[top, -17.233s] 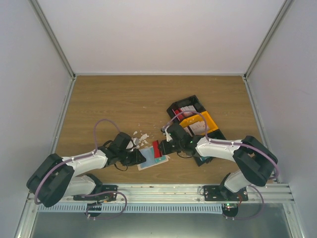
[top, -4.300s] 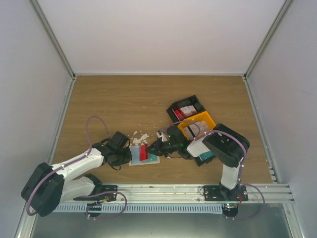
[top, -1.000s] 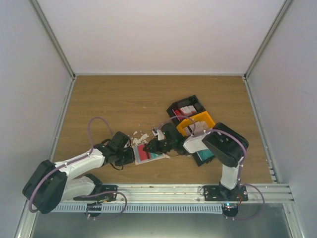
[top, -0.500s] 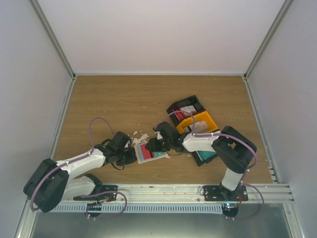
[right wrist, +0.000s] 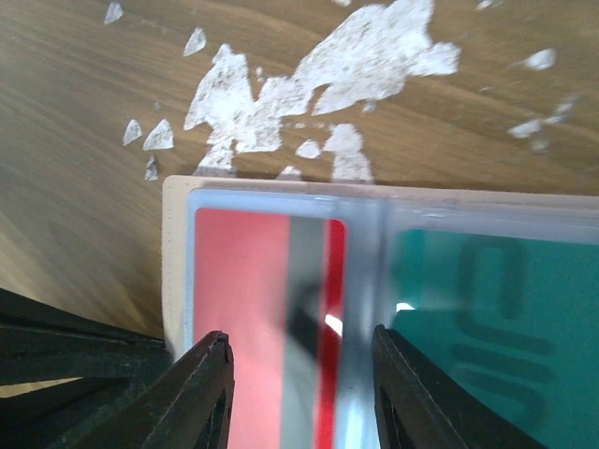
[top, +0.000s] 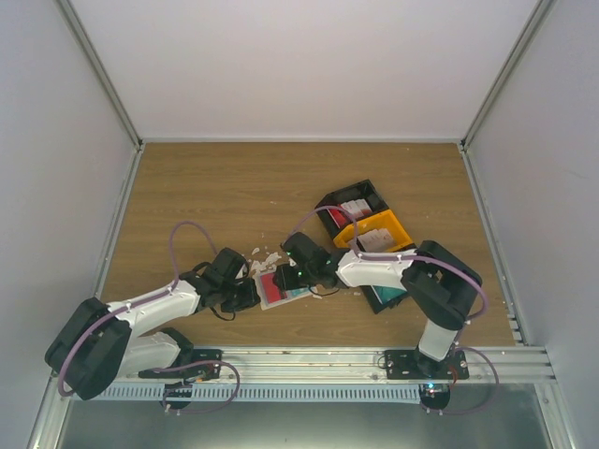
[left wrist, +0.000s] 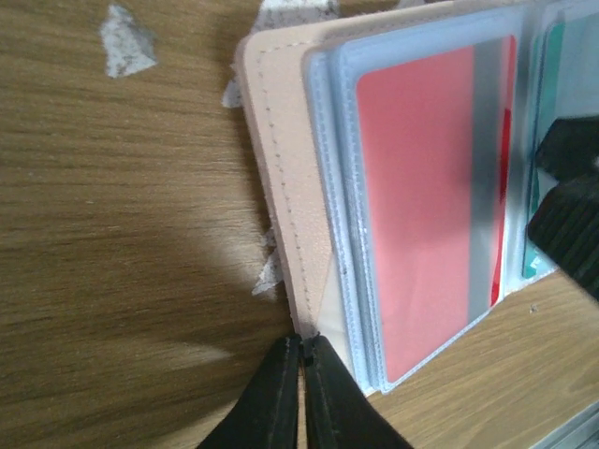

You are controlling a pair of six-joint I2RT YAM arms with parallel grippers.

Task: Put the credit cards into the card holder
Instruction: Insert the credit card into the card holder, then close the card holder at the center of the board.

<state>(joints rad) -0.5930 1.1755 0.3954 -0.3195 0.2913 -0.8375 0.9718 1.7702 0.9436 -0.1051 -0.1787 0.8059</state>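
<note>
Spread since a second ago at right gripper (right wrist: 301,374), freeing red plastic credit card (right wrist: 245,309) sleeved in flat beige folding card holder (left wrist: 281,187); pressed together at left gripper (left wrist: 301,348), likely pinning its corner.

Top cam sits high behind the arm bases, looking down and away over the whole wooden table (top: 187,187), so everything's small. Left wrist cam rides right behind the left gripper (left wrist: 301,351), almost on the surface, facing right at the card holder (left wrist: 281,187). Right wrist cam looks down past the right gripper (right wrist: 299,341) from the other side, facing left, super close too. Both wrist views share the red card (left wrist: 421,215) pocket and some white scraps (left wrist: 126,42). Top view catches it all, mid-table.
</note>
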